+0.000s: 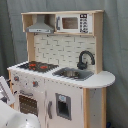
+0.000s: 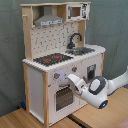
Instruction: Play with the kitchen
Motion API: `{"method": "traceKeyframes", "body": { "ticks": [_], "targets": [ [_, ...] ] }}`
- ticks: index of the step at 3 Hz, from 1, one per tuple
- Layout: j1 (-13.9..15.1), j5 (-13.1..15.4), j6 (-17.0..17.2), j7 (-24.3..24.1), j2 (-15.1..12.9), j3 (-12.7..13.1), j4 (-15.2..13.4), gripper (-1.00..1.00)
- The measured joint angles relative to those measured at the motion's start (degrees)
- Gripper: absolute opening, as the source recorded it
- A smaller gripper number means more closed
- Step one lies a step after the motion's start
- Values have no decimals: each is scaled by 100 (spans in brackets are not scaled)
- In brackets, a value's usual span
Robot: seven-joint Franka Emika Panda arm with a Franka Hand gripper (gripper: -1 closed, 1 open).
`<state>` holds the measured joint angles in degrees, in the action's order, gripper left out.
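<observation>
The tall white and light-wood toy play kitchen [image 2: 60, 60] stood on a light wooden tabletop [image 2: 107, 112] against a grey-green curtain [image 2: 10, 60], and in the second exterior view the white robot arm [image 2: 112, 85] reached in from the second exterior view's right, its claw [image 2: 74, 80] lying close against the kitchen's white front, just below the round knobs [image 2: 56, 76]; whether its fingers were spread or closed could not be told, and nothing could be seen in its hold. The windowed oven door [image 2: 63, 97] sat just beneath the claw, the red-ringed black stovetop [image 2: 52, 59] above it, and the black curved faucet [image 2: 75, 39] with its sink [image 2: 82, 50] higher and further back. The grey hood [image 2: 48, 21] hung well above. In the first exterior view only a blurred white part of the arm [image 1: 17, 119] showed at the bottom corner, beside the oven door [image 1: 28, 104], under the stovetop [image 1: 37, 65]
</observation>
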<state>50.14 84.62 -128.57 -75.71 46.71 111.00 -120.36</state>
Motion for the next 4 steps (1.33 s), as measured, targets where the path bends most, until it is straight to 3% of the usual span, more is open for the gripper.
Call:
{"method": "traceKeyframes", "body": {
  "ticks": [1, 4],
  "targets": [
    [282, 172, -184, -348, 100, 88, 314, 100],
    [704, 733, -392, -1958, 305, 141, 514, 100]
  ]
}}
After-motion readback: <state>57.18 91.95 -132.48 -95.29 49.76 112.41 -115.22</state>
